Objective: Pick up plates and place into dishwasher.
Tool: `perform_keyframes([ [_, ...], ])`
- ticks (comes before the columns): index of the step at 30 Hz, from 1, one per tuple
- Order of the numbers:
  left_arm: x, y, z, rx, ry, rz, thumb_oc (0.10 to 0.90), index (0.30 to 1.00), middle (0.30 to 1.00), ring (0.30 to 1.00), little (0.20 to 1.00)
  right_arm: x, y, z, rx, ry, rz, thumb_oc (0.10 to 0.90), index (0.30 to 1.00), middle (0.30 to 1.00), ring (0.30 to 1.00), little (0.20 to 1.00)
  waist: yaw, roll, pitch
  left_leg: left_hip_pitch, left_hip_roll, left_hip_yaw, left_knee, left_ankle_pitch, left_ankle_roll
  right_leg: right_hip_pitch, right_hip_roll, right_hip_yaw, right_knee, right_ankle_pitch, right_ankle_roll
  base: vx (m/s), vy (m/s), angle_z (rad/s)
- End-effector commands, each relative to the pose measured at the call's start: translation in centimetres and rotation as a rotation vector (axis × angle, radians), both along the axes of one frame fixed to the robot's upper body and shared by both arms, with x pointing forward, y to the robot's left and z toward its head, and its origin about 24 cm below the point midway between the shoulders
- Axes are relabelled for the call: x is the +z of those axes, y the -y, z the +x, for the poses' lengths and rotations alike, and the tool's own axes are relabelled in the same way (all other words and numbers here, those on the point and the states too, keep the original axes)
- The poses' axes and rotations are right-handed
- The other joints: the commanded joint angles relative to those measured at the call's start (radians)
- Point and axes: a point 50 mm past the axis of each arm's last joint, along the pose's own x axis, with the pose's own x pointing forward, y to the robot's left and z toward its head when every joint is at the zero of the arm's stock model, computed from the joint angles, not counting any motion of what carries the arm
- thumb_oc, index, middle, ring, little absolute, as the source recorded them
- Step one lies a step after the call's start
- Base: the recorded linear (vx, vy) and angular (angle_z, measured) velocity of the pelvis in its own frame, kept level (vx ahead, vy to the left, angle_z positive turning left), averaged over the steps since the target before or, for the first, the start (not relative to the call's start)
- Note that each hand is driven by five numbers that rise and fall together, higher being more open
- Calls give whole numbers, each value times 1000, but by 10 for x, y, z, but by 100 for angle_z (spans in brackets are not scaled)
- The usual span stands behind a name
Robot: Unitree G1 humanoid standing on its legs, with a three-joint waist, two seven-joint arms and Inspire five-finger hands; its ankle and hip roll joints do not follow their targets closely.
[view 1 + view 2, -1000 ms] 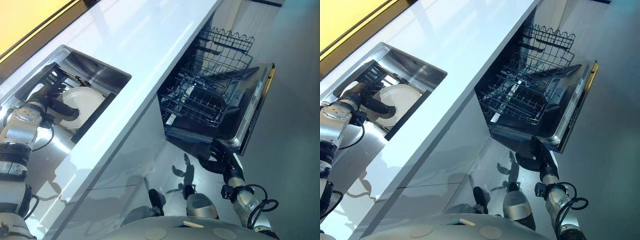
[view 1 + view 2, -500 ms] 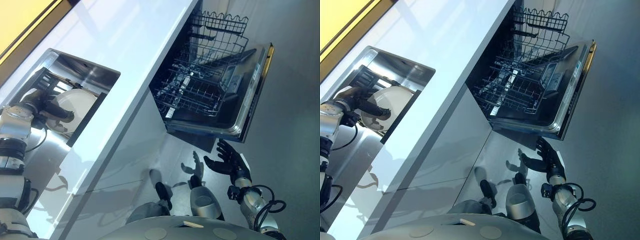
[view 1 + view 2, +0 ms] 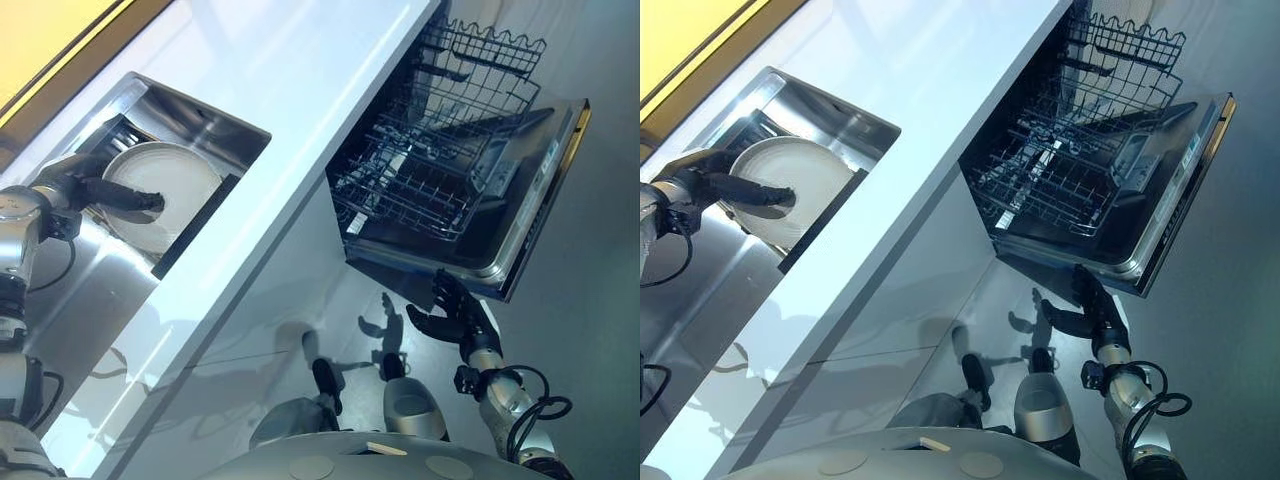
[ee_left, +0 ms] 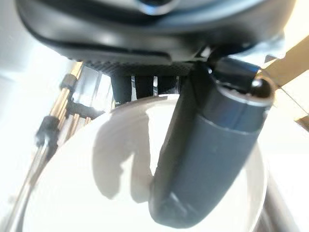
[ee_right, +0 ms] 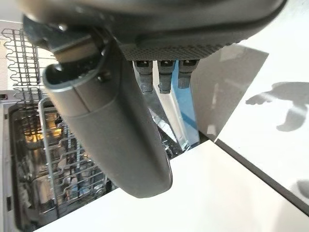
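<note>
While tilted over the sink point(image 3: 235, 135), plate point(image 3: 175, 180) sits pinched by left hand point(image 3: 85, 185).

At 9 o'clock in my left eye feed I see the left arm point(image 3: 16, 228). It is built of rounded silver-grey segments split by dark bands. It ends in the left hand point(image 3: 85, 186), which is matt black all over. At 5 o'clock the right arm point(image 3: 500, 396) is the same silver-grey with a dark collar at the wrist, and the right hand point(image 3: 452, 318) is black too. On my left wrist camera the left thumb point(image 4: 207, 159) is a fat dark-grey cylinder with a rounded tip and a paler metal ring near its base. The palm edge beside it is pebbled black. On the right wrist camera the right thumb point(image 5: 116, 130) looks alike, and at 12 o'clock the fingers point(image 5: 164, 72) are squared black bars in a row.
</note>
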Motion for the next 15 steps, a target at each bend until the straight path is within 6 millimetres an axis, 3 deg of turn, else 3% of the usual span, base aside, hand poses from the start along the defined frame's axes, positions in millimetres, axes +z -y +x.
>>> perform_keyframes([
  [1, -27, 24, 2, -108, 19, -27, 100, 300, 300, 300, 200, 28, -6, 14, 28, 199, 0, 800, 900, 900, 900, 900, -15, -37, -70, -25, -94, -3, 78, -144, 34, -77, 51, -13, 93, -63, 64, -54, 22, 9],
  [6, -7, 3, -7, 25, 198, 114, 100, 300, 300, 300, 200, 27, -11, 14, 36, 197, 10, 800, 900, 900, 900, 900, 10, -46, -93, -15, -96, -23, 68, -143, 31, -58, 49, -20, 70, -57, 63, -56, 19, 5],
  [11, 42, -20, -21, 195, 446, 451, 100, 300, 300, 300, 200, 26, -14, 15, 60, 191, 24, 800, 900, 900, 900, 900, 29, -59, -116, -7, -93, -36, 55, -140, 24, -43, 50, -28, 48, -51, 61, -62, -1, 1],
  [15, 93, -17, -29, 262, 680, 614, 100, 300, 300, 300, 200, 25, -19, 17, 87, 190, 37, 800, 900, 900, 900, 900, 41, -67, -136, 3, -84, -36, 37, -136, 18, -36, 51, -37, 45, -54, 60, -54, -9, 6],
])
